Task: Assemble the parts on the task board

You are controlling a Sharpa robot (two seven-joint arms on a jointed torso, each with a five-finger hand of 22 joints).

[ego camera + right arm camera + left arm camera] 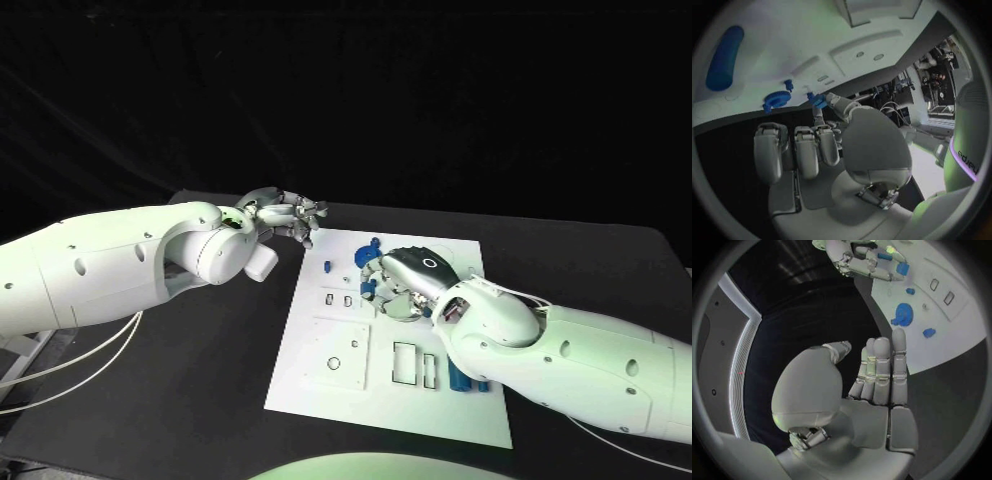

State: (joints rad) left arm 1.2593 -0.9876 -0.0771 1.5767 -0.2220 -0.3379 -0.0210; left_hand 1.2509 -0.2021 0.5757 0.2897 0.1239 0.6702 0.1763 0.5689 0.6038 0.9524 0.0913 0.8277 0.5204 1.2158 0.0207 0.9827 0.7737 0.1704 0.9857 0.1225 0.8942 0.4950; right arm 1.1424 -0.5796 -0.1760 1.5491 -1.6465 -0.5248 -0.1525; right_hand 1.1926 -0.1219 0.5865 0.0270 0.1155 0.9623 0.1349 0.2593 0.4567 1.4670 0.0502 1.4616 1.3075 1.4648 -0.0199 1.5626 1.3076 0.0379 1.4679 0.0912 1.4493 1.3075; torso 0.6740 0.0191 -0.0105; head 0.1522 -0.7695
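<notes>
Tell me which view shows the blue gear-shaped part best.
The left wrist view: the blue gear-shaped part lies unobstructed on the task board, its round outline clear. The right wrist view shows it edge-on, beyond the right hand. In the head view it is small, beside that hand.

Task board (346, 390) mid-table (173, 400); left hand (289, 213) beyond board's far-left corner; right hand (401, 278) over board.
</notes>
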